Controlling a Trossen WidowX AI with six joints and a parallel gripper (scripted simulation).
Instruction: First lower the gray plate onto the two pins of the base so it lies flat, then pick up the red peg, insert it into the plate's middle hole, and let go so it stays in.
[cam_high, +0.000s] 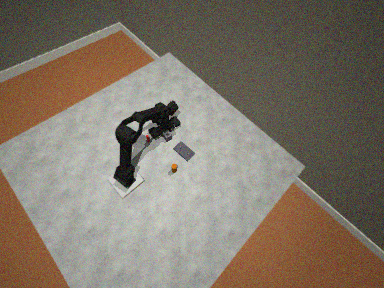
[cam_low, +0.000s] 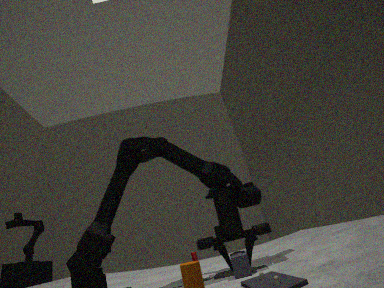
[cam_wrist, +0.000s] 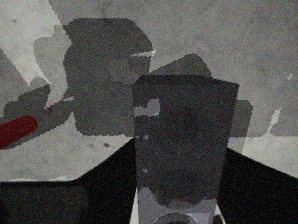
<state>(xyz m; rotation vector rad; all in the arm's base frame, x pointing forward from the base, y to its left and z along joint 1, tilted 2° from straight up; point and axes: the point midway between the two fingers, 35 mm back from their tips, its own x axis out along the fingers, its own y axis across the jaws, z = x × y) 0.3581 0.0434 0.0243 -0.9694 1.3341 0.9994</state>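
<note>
The gray plate (cam_high: 168, 134) (cam_low: 240, 264) (cam_wrist: 185, 125) stands on the white mat, and in the wrist view it fills the middle of the picture. My gripper (cam_high: 166, 131) (cam_low: 238, 256) (cam_wrist: 168, 140) is low over the mat and shut on this plate, one finger on each side. The dark flat base (cam_high: 184, 150) (cam_low: 274, 281) lies on the mat a short way off, apart from the plate. The red peg (cam_high: 148, 137) (cam_low: 194, 256) (cam_wrist: 15, 131) stands on the mat beside the arm, at the left edge of the wrist view.
A small orange block (cam_high: 174, 168) (cam_low: 192, 274) stands on the mat near the base. The arm's mount (cam_high: 126, 183) sits on the white mat (cam_high: 210, 210), which lies on an orange floor. A second small dark arm (cam_low: 25, 240) shows far left.
</note>
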